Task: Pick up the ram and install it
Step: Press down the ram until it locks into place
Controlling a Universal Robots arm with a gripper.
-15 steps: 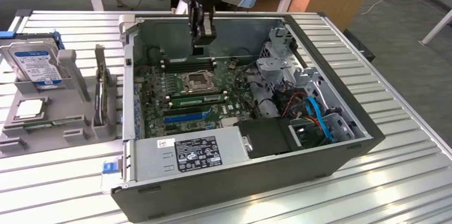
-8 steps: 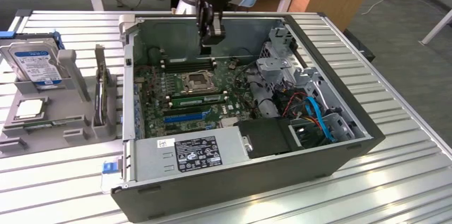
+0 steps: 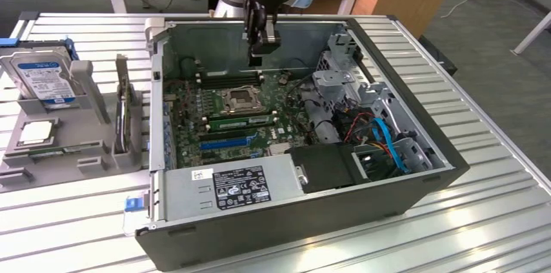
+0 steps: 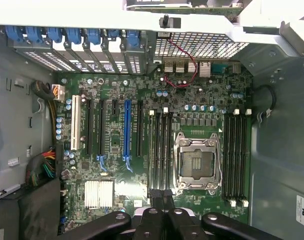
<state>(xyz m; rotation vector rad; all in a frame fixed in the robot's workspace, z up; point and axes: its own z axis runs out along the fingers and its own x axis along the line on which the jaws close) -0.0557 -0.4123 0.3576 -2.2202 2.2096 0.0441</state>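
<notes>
Slatted metal bench [image 3: 482,221], desks behind, and a tower case [image 3: 301,247] lying open on its side. The gripper [image 3: 255,61] hangs inside it, fingers [image 4: 154,197] pressed together, and I can't make out any stick pinched between them. Straight beneath the fingertips run the black memory slots [image 4: 162,145], one already holding a green stick. That's likely why the arm is lined up here. Just beside them sits the open processor socket [image 4: 197,162], all of it on the green motherboard [image 4: 117,165]. Further out, the case also holds a power supply [image 3: 237,186] and a tangle of blue and red cables [image 3: 388,141]. Well away from the fingers, outside the case, a grey fixture [image 3: 95,157] stands a hard drive [image 3: 43,76] upright and cradles a square processor chip [image 3: 36,132]. A thin green strip low in it looks like the ram [image 3: 51,151].
</notes>
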